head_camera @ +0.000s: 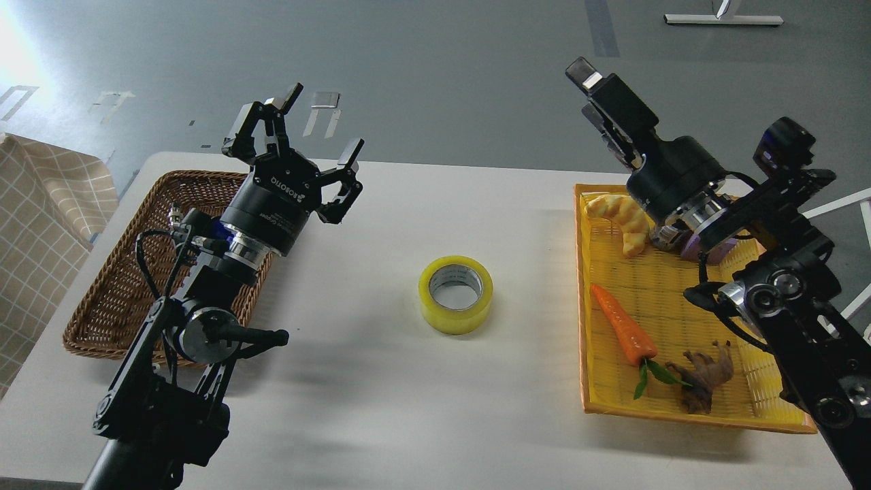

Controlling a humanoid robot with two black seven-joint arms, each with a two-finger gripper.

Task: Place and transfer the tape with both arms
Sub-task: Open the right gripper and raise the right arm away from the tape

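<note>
The tape (456, 294), a yellow roll with a grey-white core, lies flat on the white table (381, 408) near its middle, and nothing touches it. My left gripper (321, 122) is open and empty, raised above the table's far left and well left of the tape. My right gripper (586, 92) is raised high above the far end of the yellow tray, up and to the right of the tape. Its jaws look apart and hold nothing.
A brown wicker basket (116, 292) stands at the left under my left arm. A yellow tray (680, 299) at the right holds a croissant (622, 218), a carrot (622, 327), a brown figure (704, 378) and a partly hidden purple block (721, 250). A checked cloth (41, 197) lies off the table's left.
</note>
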